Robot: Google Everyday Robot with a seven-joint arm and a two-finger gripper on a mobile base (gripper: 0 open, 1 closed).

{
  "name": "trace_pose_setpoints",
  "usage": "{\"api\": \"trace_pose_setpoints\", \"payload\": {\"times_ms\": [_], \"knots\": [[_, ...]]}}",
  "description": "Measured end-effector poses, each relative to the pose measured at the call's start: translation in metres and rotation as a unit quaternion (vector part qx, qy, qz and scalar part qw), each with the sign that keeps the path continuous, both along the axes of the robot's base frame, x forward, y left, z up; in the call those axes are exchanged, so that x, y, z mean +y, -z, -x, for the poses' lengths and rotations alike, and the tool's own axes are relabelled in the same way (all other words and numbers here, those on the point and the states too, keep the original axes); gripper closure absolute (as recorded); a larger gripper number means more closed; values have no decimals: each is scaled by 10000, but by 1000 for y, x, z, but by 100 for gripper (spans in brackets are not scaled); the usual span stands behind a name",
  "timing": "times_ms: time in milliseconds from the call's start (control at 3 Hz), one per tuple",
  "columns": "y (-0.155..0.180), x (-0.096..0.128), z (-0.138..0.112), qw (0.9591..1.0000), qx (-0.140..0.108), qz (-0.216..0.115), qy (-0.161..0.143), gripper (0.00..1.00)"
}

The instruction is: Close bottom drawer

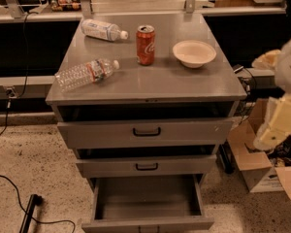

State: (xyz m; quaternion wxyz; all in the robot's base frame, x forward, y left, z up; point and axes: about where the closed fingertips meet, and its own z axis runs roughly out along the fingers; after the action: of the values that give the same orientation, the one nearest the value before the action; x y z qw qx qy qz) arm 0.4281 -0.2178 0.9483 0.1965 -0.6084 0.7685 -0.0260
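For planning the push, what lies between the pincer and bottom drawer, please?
Camera view: a cardboard box lies between the pincer, at right, and the bottom drawer.

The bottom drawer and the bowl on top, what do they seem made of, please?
Bottom drawer: likely painted metal, matte grey with thin straight walls. Bowl: perhaps paper or plastic, dull cream. The claw hangs at the right edge, beside the cabinet.

We judge this a robotics lab or workshop: grey metal cabinet (pixel 150 81) on speckled floor (pixel 29 154), cable (pixel 9 181) trailing beyond its left edge, open cardboard box (pixel 254 166) past its right edge, cluttered bench (pixel 136 3) behind its far edge, and the gripper (pixel 276 127) hanging off the right edge.
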Motion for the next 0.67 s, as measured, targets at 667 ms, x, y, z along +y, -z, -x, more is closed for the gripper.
{"api": "trace_pose_setpoints", "payload": {"times_ms": [667], "knots": [[27, 0, -8, 9997, 73, -218, -64, 0]]}}
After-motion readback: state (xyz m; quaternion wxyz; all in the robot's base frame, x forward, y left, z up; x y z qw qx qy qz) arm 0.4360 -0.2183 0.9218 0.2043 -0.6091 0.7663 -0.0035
